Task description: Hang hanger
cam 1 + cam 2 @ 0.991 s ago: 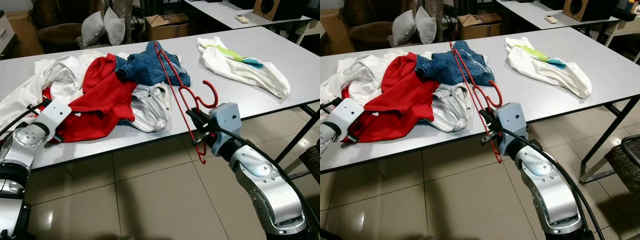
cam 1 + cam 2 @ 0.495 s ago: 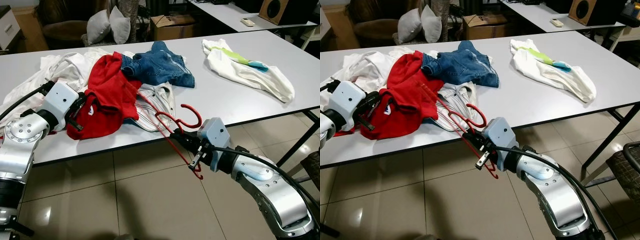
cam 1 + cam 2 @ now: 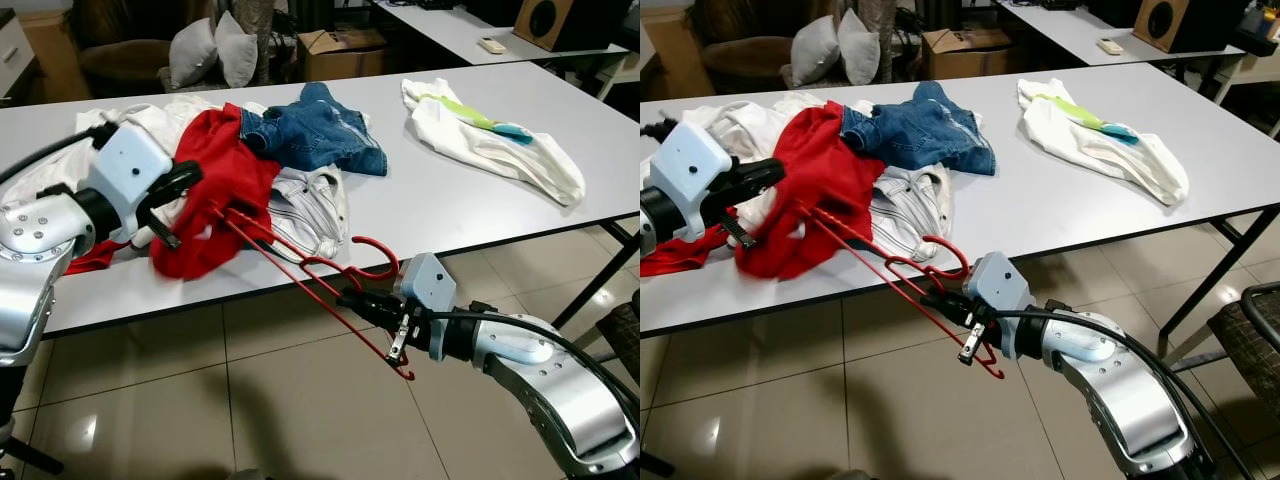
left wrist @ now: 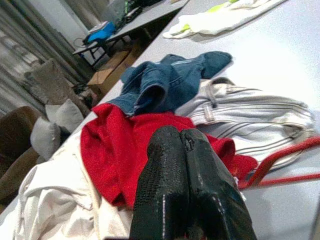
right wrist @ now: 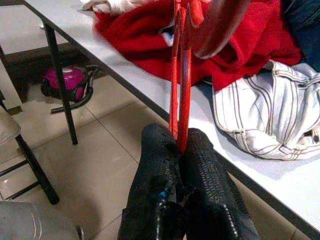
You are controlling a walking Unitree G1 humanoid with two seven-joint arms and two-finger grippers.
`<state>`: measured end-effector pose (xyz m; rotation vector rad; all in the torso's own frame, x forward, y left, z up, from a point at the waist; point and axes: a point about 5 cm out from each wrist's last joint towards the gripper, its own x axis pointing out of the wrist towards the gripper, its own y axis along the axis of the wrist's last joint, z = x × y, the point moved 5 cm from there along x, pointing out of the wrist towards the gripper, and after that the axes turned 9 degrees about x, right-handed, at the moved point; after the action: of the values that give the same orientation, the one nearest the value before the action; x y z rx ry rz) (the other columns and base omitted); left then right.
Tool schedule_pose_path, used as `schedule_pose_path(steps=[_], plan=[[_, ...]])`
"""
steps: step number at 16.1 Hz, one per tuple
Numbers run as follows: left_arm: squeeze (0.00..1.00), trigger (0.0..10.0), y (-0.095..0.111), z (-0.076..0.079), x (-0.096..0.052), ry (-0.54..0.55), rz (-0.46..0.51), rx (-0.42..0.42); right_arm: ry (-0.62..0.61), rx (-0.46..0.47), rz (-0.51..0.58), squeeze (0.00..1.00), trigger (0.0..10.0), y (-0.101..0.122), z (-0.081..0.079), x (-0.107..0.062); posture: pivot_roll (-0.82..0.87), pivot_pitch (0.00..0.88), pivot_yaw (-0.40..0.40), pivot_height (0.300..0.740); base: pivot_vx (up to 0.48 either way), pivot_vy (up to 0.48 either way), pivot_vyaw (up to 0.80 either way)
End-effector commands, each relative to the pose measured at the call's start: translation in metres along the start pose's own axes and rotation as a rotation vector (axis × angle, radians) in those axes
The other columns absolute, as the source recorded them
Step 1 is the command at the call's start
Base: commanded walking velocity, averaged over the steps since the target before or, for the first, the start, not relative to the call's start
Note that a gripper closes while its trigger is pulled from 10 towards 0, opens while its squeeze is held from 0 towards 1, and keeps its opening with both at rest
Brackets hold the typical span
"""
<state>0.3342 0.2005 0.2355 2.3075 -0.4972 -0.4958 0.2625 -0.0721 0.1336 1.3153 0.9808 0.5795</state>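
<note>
The thin red wire hanger (image 3: 300,270) is off the long white table (image 3: 450,200) at one end and over it at the other. Its long line runs slanted, from low by the right gripper (image 3: 372,306) up to the left gripper (image 3: 178,180). The right gripper has its two black fingers pinched tight on the hanger's wires, just under the curly hook (image 3: 372,262), out in front of the table edge and above the shiny floor tiles (image 3: 250,400). The right arm reaches low and sideways, toward the robot's left. The left gripper is squeezed shut on the soft red shirt (image 3: 215,190), lifting it a bit off the clothes pile. The hanger's far tip pokes right at that shirt, so I think the tip goes into it next.
</note>
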Motion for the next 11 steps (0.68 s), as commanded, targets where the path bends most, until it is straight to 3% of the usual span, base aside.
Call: schedule_pose_path(steps=[1, 4, 7, 8, 10, 11], plan=[[0.0, 0.0, -0.004, 0.006, 0.0, -0.025, -0.033, -0.001, -0.002, -0.026, 0.006, 0.0, 10.0, 0.005, 0.003, 0.0, -0.06, 0.0, -0.001, 0.74, 0.0, 0.0, 0.0], [0.0, 0.0, -0.008, 0.014, 0.002, -0.033, -0.069, 0.028, -0.005, 0.011, 0.008, 0.0, 10.0, 0.007, 0.007, 0.001, -0.06, 0.0, -0.005, 0.74, 0.0, 0.0, 0.0], [0.0, 0.0, -0.009, 0.012, 0.004, 0.021, -0.099, 0.036, 0.012, 0.029, -0.115, 0.0, 10.0, -0.016, 0.008, 0.0, -0.05, 0.0, -0.016, 0.74, 0.0, 0.0, 0.0], [0.0, 10.0, -0.033, 0.018, 0.0, 0.012, -0.202, 0.08, -0.003, 0.036, -0.124, 0.0, 10.0, -0.019, 0.01, -0.001, -0.06, 0.0, -0.01, 0.74, 0.0, 0.0, 0.0], [0.0, 10.0, -0.055, 0.029, -0.005, -0.019, -0.26, 0.032, -0.03, 0.046, -0.122, 0.0, 10.0, -0.019, 0.014, -0.002, -0.06, 0.0, -0.005, 0.74, 0.0, 0.0, 0.0], [1.0, 10.0, -0.072, 0.037, -0.007, -0.031, -0.296, 0.031, -0.047, 0.053, -0.117, 0.0, 10.0, -0.018, 0.017, -0.003, -0.06, 0.0, -0.004, 0.74, 0.0, 0.0, 0.0]])
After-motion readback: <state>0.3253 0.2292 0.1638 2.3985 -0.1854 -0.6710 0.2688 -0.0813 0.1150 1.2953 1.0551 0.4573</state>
